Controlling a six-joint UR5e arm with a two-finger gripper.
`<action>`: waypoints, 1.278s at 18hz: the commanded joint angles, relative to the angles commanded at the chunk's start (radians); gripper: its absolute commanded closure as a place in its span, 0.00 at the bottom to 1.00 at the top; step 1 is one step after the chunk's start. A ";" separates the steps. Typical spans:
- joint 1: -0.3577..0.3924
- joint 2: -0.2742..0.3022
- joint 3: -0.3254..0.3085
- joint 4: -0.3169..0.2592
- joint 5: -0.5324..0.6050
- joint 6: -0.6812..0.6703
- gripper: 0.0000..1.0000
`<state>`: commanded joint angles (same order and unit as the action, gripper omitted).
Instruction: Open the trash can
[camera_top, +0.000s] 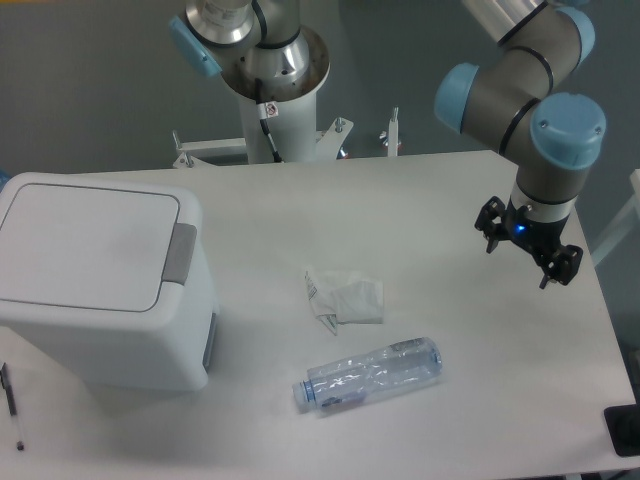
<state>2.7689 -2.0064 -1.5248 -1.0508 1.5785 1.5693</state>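
Crushed clear plastic bottle (371, 374) lying at front centre of table (460, 200) | crumpled white wrapper (343, 298) just behind it | trash can (100, 280) at left edge, lid shut | gripper (527, 256) far right, fingers spread, holding nothing.

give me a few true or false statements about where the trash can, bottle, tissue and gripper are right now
1. The trash can lid is shut. True.
2. The gripper is touching the grey latch. False: it hangs over the table's far right, well away from the can.
3. The plastic bottle stands upright. False: it lies on its side.
4. The crumpled tissue lies between the can and the gripper. True.
5. The gripper holds the bottle. False: it holds nothing.
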 joint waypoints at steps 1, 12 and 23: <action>0.002 0.000 0.000 0.000 0.000 0.000 0.00; 0.000 0.014 0.000 -0.005 -0.009 -0.003 0.00; -0.006 0.035 -0.049 -0.003 -0.130 -0.169 0.00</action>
<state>2.7627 -1.9712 -1.5738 -1.0538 1.4482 1.4006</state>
